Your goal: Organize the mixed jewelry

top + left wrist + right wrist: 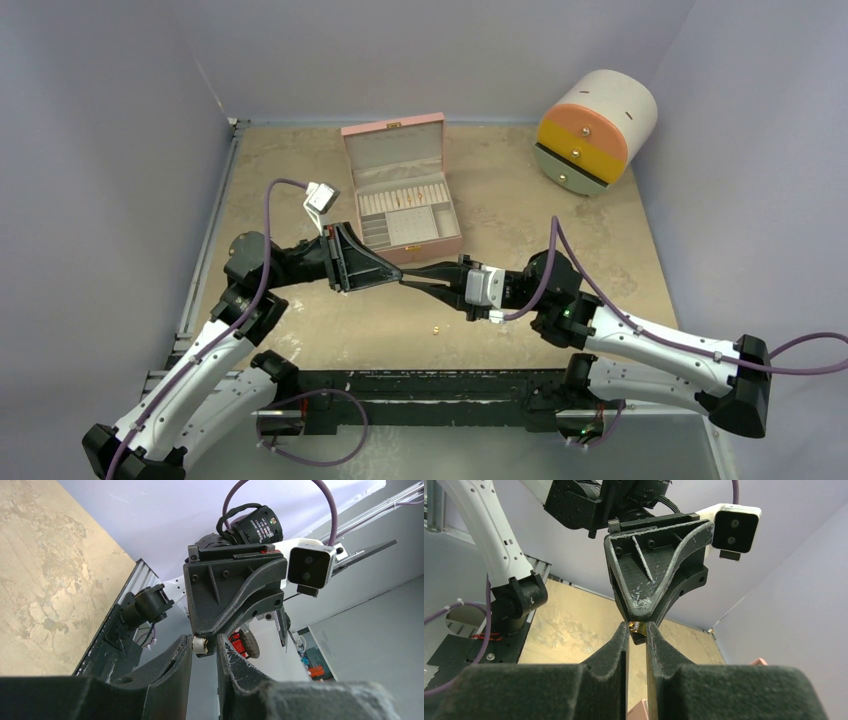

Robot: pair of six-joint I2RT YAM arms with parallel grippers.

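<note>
Up over the sandy-brown table (340,330), the right gripper's (638,630) two rough black fingers pinch a tiny shiny gold ring (638,626). The left gripper (204,647) meets it tip to tip, fingers a little apart around the ring. Another gold bit (437,327) lies below, near the open pink box (395,155).

Pale lavender-grey walls (100,150) close in the tan, mottled tabletop (560,200) on 3 sides. A metal rail (206,235) runs along its left edge. The light is soft and even.
</note>
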